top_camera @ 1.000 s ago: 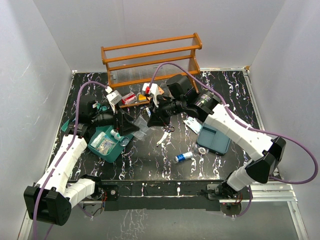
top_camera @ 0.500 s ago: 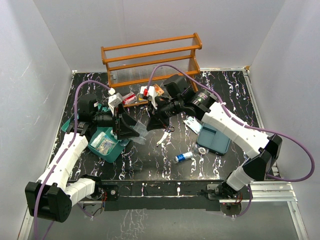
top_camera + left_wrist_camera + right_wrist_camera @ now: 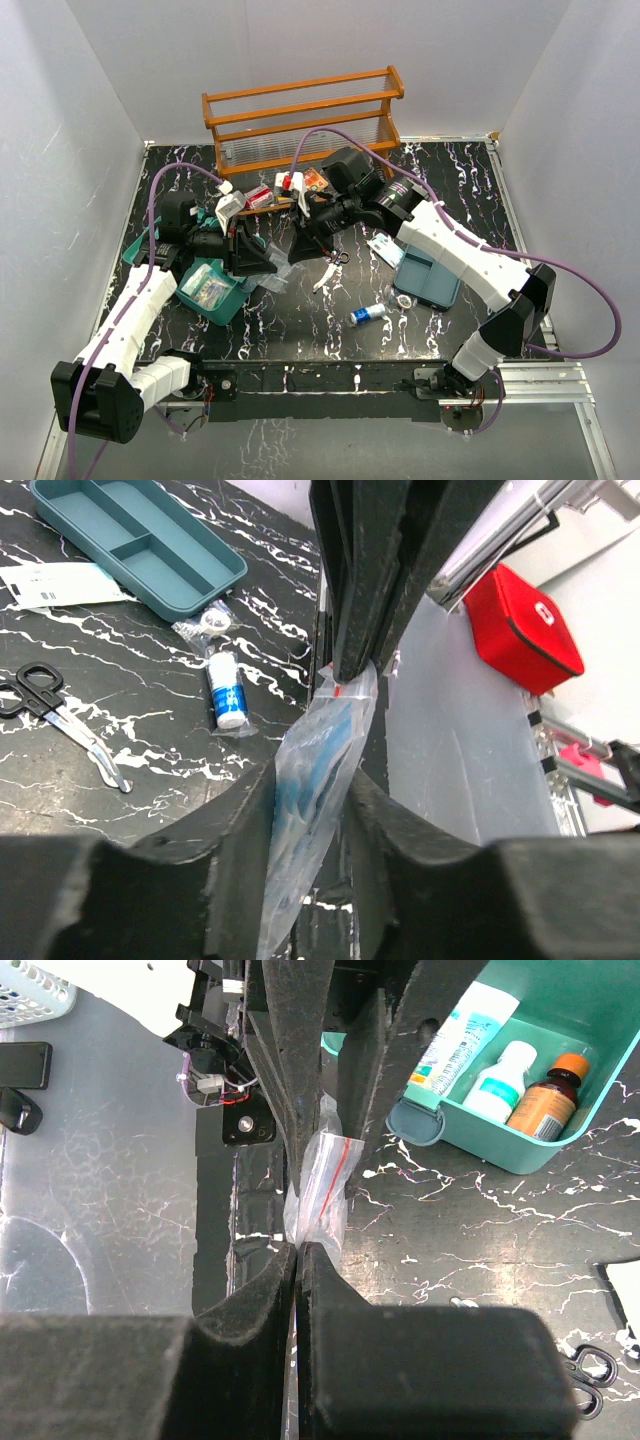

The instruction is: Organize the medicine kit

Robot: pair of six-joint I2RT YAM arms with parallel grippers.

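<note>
Both tools meet over the middle-left of the desk (image 3: 300,335), the right one pinching a clear bag (image 3: 320,770) and the left one closing on it. The left tool (image 3: 312,782) is closing its fingers around the lower part of the bag, where something blue shows through the plastic. The right tool (image 3: 298,1248) is pressed together on the bag's other end, near the red strip along its seal. The bag hangs between the two, off the desk.

The kit (image 3: 236,306) sits on the left part of the desk, just beside the left arm and near the left tool, with its top open. The right wrist view shows a white tube, a small white bottle and a brown bottle with an orange cap lying inside it.

Scissors (image 3: 60,720) lie flat on the desk to the right of the tools. Beyond them a small blue-and-white bottle (image 3: 225,685) lies on its side, and the two-part tray (image 3: 210,590) sits further right, near a white leaflet. The rack (image 3: 300,110) stands at the far edge.
</note>
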